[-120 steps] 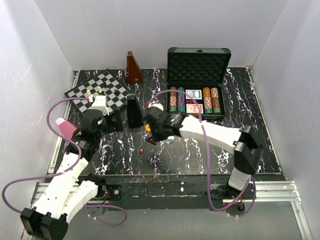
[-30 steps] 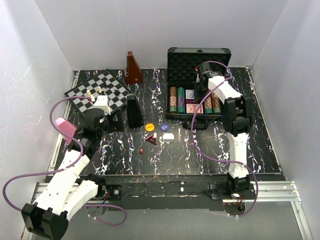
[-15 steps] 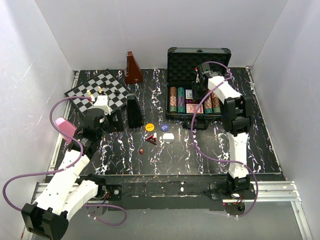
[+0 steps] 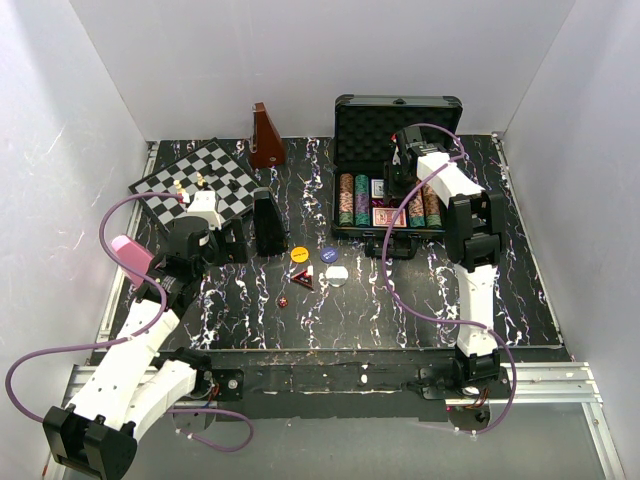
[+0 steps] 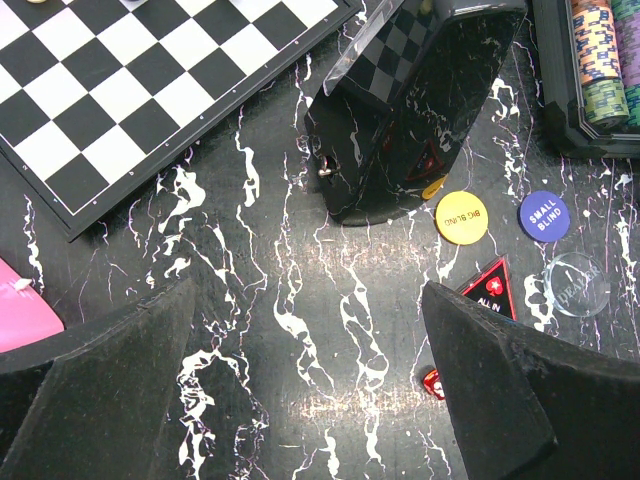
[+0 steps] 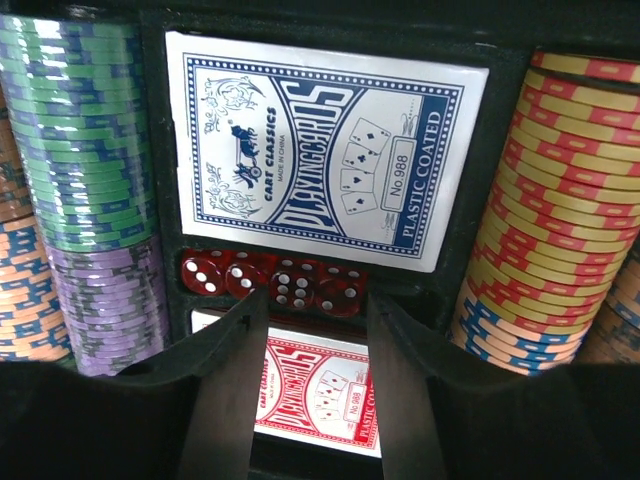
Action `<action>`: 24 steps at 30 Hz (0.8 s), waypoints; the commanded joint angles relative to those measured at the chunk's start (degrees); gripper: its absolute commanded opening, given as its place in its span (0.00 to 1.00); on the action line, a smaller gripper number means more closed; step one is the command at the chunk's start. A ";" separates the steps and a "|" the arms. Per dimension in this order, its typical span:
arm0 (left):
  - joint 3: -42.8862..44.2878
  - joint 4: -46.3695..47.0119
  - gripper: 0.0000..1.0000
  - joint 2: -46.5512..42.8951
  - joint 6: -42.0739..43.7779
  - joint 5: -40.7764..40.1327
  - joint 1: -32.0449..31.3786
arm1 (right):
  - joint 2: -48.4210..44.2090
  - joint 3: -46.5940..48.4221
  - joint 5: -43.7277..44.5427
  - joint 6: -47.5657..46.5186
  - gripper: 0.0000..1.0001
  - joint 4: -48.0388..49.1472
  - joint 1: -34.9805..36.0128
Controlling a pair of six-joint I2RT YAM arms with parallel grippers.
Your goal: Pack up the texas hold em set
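Where overhead hides them, wrist shows dice (image 6: 290,283)

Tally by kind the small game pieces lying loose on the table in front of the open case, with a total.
Round, 3: yellow button, blue button, clear button
Triangular All In marker: 1
Red die: 1
Total: 5

Three plain white panel walls (image 4: 300,60) box the scene in at the back and on both sides. Between them lies a black tabletop (image 4: 380,300) veined with white and faint purple marbling (it has a slight sheen under the soft, even light). Silver aluminium rails (image 4: 560,385) edge it in front.
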 commanded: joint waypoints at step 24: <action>1.67 0.08 0.98 -0.64 0.45 0.02 -0.02 | -23.52 -12.13 5.55 -1.16 0.79 5.39 5.22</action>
